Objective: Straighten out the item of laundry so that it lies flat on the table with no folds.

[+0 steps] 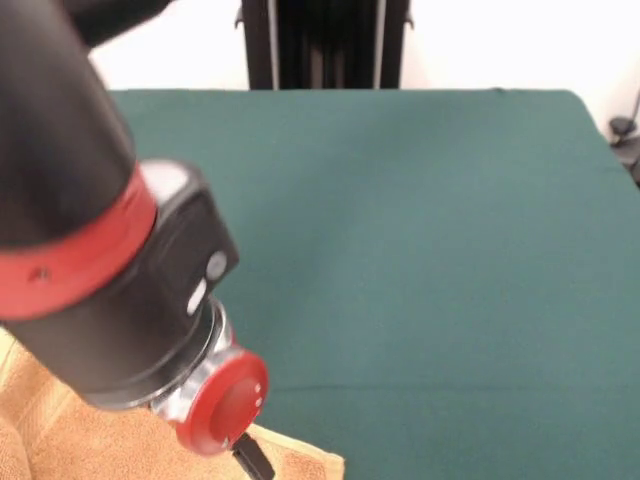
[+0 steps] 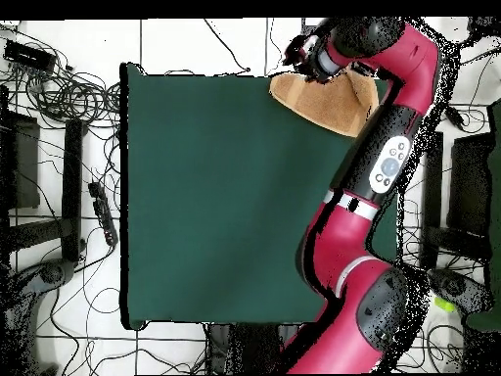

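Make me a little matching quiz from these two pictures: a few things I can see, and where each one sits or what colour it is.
Things:
1. small orange-yellow terry-cloth towel
2. large dark green felt-covered table
3. red and black robot arm

Descriptions:
A. fills most of both views
B. lies crumpled at one table corner
C. reaches across the table edge to that corner

Pairs: 1-B, 2-A, 3-C
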Controlling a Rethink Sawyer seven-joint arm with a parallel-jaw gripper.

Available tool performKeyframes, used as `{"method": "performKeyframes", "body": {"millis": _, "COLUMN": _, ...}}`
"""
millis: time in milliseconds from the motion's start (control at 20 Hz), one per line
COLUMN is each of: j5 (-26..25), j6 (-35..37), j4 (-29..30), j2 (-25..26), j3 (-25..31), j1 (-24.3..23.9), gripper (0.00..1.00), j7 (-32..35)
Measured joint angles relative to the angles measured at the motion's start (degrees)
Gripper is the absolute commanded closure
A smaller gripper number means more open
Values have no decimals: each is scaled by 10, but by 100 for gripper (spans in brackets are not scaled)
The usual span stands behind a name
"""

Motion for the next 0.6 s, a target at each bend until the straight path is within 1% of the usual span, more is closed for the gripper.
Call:
{"method": "performKeyframes", "body": {"millis": 50, "j5": -17, "j6": 8, "j4": -12, "j2": 8, "j3": 9, "j1": 0, "gripper": 0, "j7": -4}}
{"method": "performKeyframes", "body": {"millis": 200, "j5": -40, "j6": 19, "j4": -30, "j2": 22, "j3": 23, "j1": 0, "gripper": 0, "j7": -8}}
{"method": "performKeyframes", "body": {"millis": 300, "j5": -37, "j6": 18, "j4": -33, "j2": 30, "j3": 23, "j1": 0, "gripper": 0, "j7": -8}}
{"method": "performKeyframes", "body": {"millis": 450, "j5": -18, "j6": 18, "j4": -31, "j2": 40, "j3": 19, "j1": -2, "gripper": 0, "j7": -8}}
{"method": "performKeyframes", "body": {"millis": 600, "j5": 34, "j6": 12, "j4": -15, "j2": 56, "j3": 4, "j1": -8, "gripper": 0, "j7": -8}}
